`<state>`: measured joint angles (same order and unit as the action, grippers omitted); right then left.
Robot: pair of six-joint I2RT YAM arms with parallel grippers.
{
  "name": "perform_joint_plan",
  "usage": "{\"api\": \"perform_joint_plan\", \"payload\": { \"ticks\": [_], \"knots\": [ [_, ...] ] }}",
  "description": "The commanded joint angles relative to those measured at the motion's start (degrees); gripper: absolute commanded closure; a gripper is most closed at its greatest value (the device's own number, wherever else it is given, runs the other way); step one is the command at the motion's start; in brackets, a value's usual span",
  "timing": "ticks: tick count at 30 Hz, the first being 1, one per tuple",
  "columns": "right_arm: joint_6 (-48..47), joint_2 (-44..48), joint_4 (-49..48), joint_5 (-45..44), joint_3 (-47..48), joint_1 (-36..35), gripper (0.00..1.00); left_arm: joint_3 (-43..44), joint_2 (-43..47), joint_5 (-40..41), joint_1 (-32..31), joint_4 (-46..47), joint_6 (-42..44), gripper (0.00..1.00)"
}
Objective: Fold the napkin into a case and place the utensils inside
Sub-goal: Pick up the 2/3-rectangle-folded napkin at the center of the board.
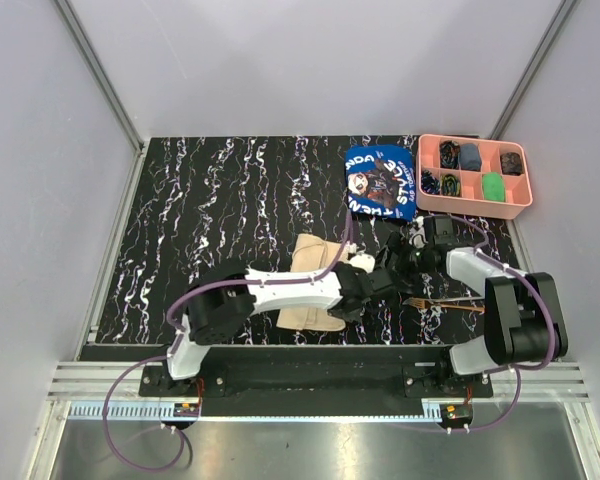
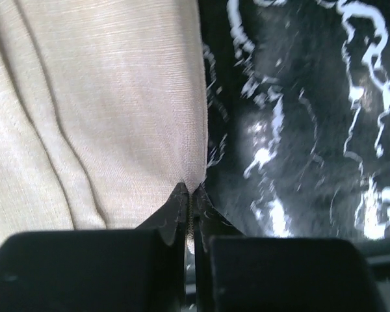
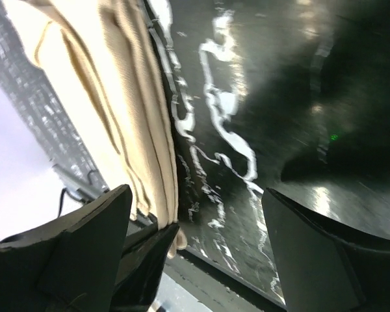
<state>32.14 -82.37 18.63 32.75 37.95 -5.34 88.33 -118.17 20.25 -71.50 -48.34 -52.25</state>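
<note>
- The napkin (image 1: 310,262), a plain beige-tan soft cloth lying in several folded layers, sits on the black, white-veined table (image 1: 220,200) near the front middle, partly under my left arm
- My left gripper (image 2: 190,198) has its fingers pressed together on the napkin's edge that faces the right arm, pinching only a thin bit of cloth right at the border
- My right gripper (image 3: 201,260) has its fingers spread wide with nothing between them, low over the table just beside that same edge; the stacked folds show next to one finger
- I judge the cloth light and limp, with no stiffness to hold a shape: the layers will slide over each other and slump when lifted, so I'd take it at an edge or corner and deep enough to catch every layer I mean to move; a bite as shallow as this one could slip out
- A slim copper-coloured fork (image 1: 445,303) lies on the table to the right of the napkin, near the right arm's base, apart from the cloth
- A blue printed cloth with a cartoon figure (image 1: 380,182) and a pink compartment tray (image 1: 475,207) sit toward the back right, well apart from the napkin and not in my way
- The crowding I worry about is my own two grippers, close together at one edge
</note>
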Motion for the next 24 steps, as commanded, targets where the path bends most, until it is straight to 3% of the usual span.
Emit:
{"api": "perform_joint_plan", "payload": {
  "ticks": [1, 12, 24],
  "knots": [
    [2.0, -2.9, -9.2, 6.1, 1.0, -2.1, 0.10, -3.7, 8.2, -5.7, 1.5, 5.4, 1.1, 1.00],
    [6.8, -12.8, -21.5, 7.9, 3.2, -5.3, 0.27, -8.7, 12.5, -7.9, 2.3, 7.2, 0.2, 1.00],
    [7.9, -20.2, -26.5, 8.6, 4.5, -5.3, 0.41, -9.7, 14.3, -8.9, 2.7, 8.1, 0.6, 1.00]
  ]
}}
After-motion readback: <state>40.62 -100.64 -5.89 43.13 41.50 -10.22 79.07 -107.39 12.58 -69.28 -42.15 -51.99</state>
